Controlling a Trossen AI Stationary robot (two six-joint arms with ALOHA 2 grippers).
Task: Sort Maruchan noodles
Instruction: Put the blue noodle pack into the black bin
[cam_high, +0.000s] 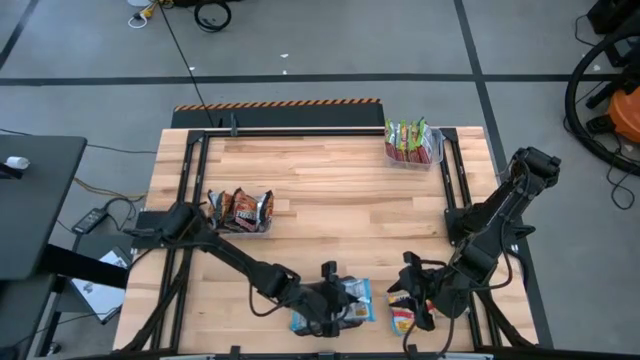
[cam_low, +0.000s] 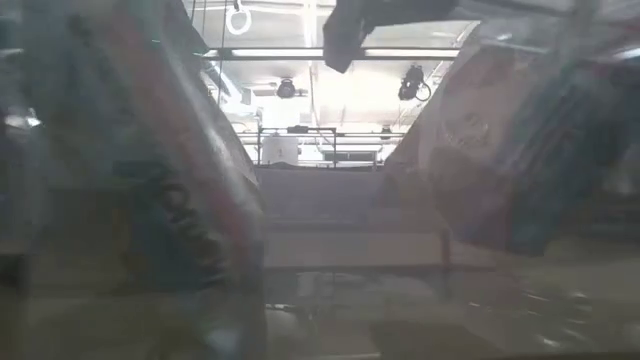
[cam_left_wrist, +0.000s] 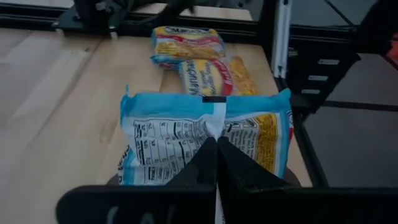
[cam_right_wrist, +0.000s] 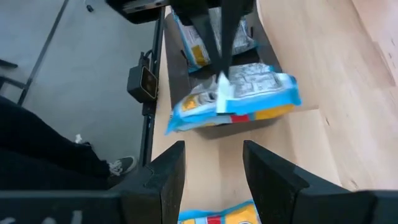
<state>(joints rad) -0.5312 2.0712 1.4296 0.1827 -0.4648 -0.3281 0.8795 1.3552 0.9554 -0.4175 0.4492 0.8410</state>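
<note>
My left gripper (cam_left_wrist: 216, 140) is near the table's near edge (cam_high: 328, 298), shut on a blue-white noodle packet (cam_left_wrist: 205, 146) that shows its printed back. A second blue packet (cam_right_wrist: 211, 31) lies behind it on a dark grey tray (cam_right_wrist: 249, 122). My right gripper (cam_right_wrist: 214, 168) is open just right of it (cam_high: 412, 300), above a yellow packet (cam_right_wrist: 217, 214) and touching nothing. Two yellow packets (cam_left_wrist: 186, 42) (cam_left_wrist: 214, 76) lie flat on the wood (cam_high: 402, 318). Close blurred packets fill the low view (cam_low: 520, 150). My left gripper pinches the raised back seam (cam_left_wrist: 216, 121) that runs down the middle of the blue-white packet, between its two fingers (cam_right_wrist: 219, 43). The fingers come slanting down from the table's left. The packet hangs below them, slightly tilted, apparently lifted just above the dark tray.
A clear tub with dark red-brown packets (cam_high: 240, 210) sits at the table's left, and a clear tub with green packets (cam_high: 413, 140) at the far right corner. The middle of the wooden top (cam_high: 340, 190) is bare. Black rails (cam_high: 455, 190) run along both sides.
</note>
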